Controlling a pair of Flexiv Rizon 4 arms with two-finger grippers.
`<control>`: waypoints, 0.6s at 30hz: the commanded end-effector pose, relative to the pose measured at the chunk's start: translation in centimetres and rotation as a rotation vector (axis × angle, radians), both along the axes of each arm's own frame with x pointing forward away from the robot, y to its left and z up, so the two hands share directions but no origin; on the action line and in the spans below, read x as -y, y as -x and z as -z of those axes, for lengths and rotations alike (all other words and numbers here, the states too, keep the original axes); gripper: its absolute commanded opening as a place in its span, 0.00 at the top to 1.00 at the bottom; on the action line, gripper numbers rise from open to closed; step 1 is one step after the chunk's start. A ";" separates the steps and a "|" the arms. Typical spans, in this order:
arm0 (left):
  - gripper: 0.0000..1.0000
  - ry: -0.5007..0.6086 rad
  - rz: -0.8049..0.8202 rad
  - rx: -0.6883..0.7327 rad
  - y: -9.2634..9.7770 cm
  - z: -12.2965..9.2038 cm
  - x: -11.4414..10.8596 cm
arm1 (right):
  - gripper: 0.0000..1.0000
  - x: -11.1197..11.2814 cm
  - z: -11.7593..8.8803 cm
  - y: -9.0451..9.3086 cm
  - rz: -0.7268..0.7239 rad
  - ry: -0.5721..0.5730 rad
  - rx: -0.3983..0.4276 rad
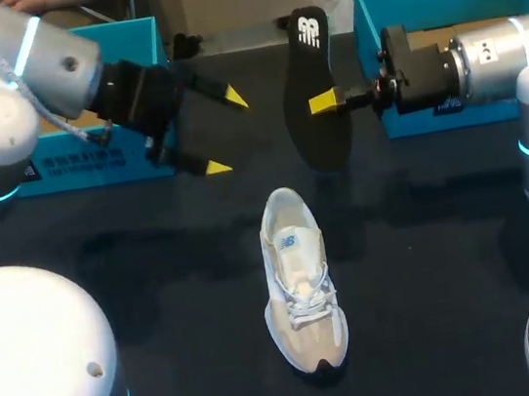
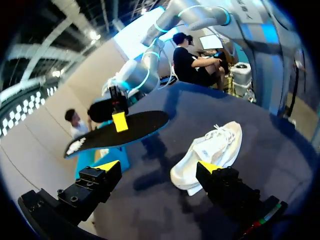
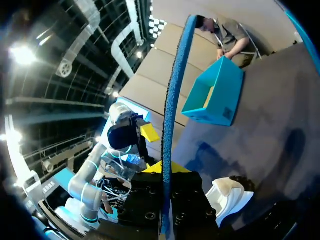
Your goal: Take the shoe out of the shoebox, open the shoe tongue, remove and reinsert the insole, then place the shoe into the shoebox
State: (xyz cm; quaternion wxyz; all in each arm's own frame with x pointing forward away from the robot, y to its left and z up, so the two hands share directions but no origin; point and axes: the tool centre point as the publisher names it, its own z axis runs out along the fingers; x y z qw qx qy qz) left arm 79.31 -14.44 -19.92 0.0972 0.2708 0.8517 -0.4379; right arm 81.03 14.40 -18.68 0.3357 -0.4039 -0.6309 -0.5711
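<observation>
Right pincer (image 1: 325, 101) pinching insole (image 1: 320, 141) near mid-length, held clear above bench (image 1: 427, 234); thin, light, probably floppy foam, so ends may sag; left pincer (image 1: 225, 132) spread, empty; shoe (image 1: 301, 281) upright on bench between arms; soft upper, likely best gripped at the stiffer heel collar.

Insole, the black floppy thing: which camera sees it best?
The head view: the whole insole faces the camera, pinched in the right gripper. The left wrist view shows its full length, but at a shallow slant. The right wrist view shows only its thin edge.
</observation>
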 end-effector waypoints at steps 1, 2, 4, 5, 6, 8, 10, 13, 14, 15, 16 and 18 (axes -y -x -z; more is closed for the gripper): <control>0.00 -0.218 -0.259 -0.237 0.7 1.2 0.4 | 1.00 0.0 1.3 0.6 0.037 -0.037 0.063; 0.00 -0.226 -0.286 -0.265 1.0 1.4 0.2 | 1.00 0.0 1.4 0.6 0.039 -0.039 0.070; 0.00 -0.271 -0.416 -0.341 1.7 2.7 -0.4 | 1.00 -0.1 1.9 0.6 0.052 -0.049 0.107; 0.00 -0.287 -0.457 -0.349 2.0 3.1 -0.7 | 1.00 -0.3 2.2 0.6 0.056 -0.045 0.114; 0.00 -0.287 -0.457 -0.349 2.0 3.1 -0.7 | 1.00 -0.3 2.2 0.6 0.056 -0.045 0.114; 0.00 -0.287 -0.457 -0.349 2.0 3.1 -0.7 | 1.00 -0.3 2.2 0.6 0.056 -0.045 0.114; 0.00 -0.287 -0.457 -0.349 2.0 3.1 -0.7 | 1.00 -0.3 2.2 0.6 0.056 -0.045 0.114; 0.00 -0.287 -0.457 -0.349 2.0 3.1 -0.7 | 1.00 -0.3 2.2 0.6 0.056 -0.045 0.114; 0.00 -0.287 -0.457 -0.349 2.0 3.1 -0.7 | 1.00 -0.3 2.2 0.6 0.056 -0.045 0.114; 0.00 -0.287 -0.457 -0.349 2.0 3.1 -0.7 | 1.00 -0.3 2.2 0.6 0.056 -0.045 0.114; 0.00 -0.287 -0.457 -0.349 2.0 3.1 -0.7 | 1.00 -0.3 2.2 0.6 0.056 -0.045 0.114; 0.00 -0.302 -0.458 -0.400 1.7 4.9 -0.3 | 1.00 -0.9 2.8 0.6 0.051 -0.029 0.152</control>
